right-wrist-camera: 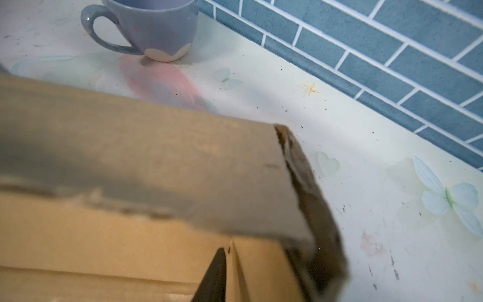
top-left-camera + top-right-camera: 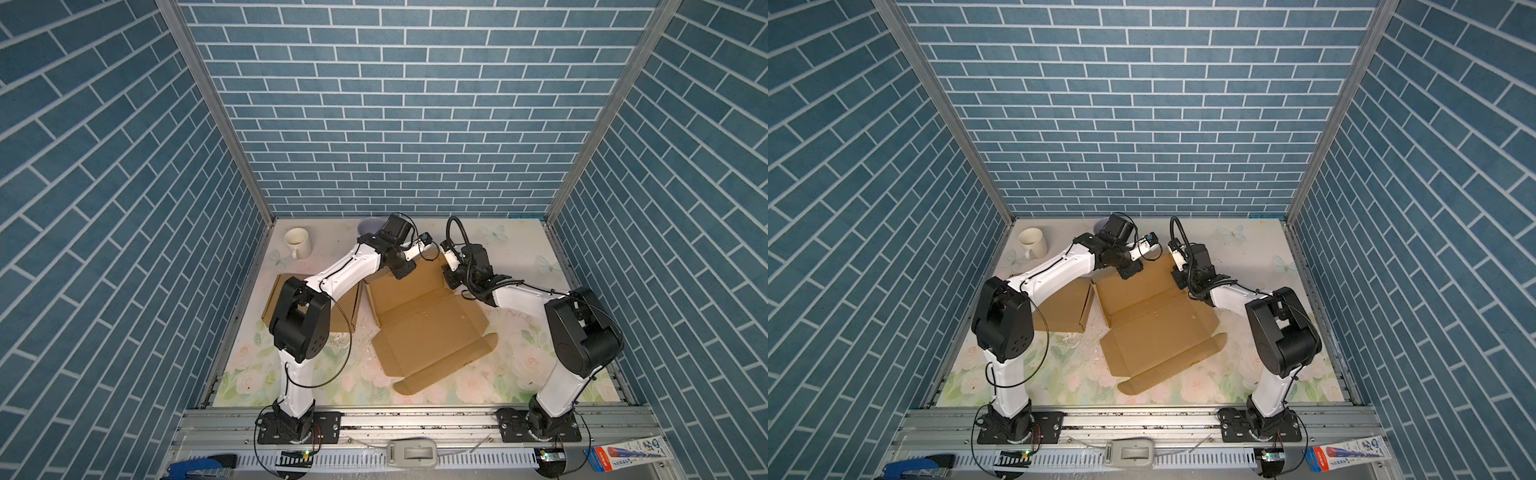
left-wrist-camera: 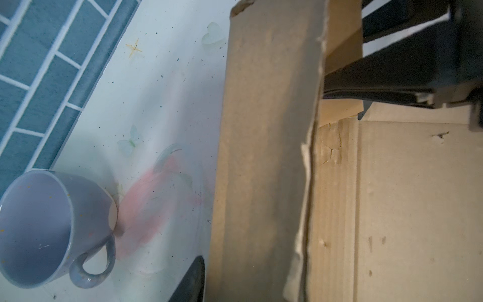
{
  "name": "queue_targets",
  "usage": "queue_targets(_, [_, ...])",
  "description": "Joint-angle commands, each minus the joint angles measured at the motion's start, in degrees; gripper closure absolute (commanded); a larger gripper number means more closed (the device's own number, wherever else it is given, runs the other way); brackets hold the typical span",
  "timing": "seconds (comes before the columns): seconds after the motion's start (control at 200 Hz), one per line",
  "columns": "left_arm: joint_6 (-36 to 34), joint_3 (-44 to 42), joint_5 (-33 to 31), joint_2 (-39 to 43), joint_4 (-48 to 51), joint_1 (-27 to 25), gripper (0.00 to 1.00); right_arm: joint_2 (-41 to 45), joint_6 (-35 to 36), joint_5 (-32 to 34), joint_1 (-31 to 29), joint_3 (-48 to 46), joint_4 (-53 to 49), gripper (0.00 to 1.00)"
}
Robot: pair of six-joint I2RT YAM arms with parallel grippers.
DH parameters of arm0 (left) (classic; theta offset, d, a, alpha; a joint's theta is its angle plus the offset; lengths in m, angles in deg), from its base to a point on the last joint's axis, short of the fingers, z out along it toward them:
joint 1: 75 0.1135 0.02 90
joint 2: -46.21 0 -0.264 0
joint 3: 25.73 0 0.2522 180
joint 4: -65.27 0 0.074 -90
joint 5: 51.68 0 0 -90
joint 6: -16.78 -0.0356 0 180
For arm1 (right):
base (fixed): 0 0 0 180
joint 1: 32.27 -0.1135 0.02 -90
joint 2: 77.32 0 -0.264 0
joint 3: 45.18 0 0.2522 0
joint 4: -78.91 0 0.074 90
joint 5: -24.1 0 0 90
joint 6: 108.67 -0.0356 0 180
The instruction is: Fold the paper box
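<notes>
Two grippers: we find both at the far edge of the paper box [image 2: 419, 328].
Paper box: opened out mid-way across the table [image 2: 519, 257], its far flap raised.
Left gripper [image 2: 401, 271]: at the far left corner; we cannot tell how its jaws stand.
Right gripper [image 2: 451, 282]: at the far right corner; jaws likewise unclear to us.
Lilac mug [image 3: 39, 227]: upright beyond the flap, apart from it.

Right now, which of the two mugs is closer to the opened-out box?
The lavender mug, just behind the raised far flap of the paper box. The cream mug stands farther off, toward the far-left corner.
</notes>
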Motion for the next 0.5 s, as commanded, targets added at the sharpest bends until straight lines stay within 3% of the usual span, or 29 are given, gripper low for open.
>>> queue_targets(0.0, [0.35, -0.67, -1.01, -1.02, -0.19, 0.56, 0.60, 2.28, -0.95, -0.72, 0.20, 0.91, -0.96, 0.62])
queue_targets(0.225, [1.94, -1.46, -0.89, -1.07, -0.57, 1.87, 0.64, 8.32, -8.07, -1.84, 1.02, 0.73, -7.31, 0.48])
queue_targets(0.495, [8.08, -2.16, 3.76, -3.24, -0.83, 6.93, 0.67, 18.64, -24.87, 2.87, 1.35, -2.70, -23.21, 0.48])
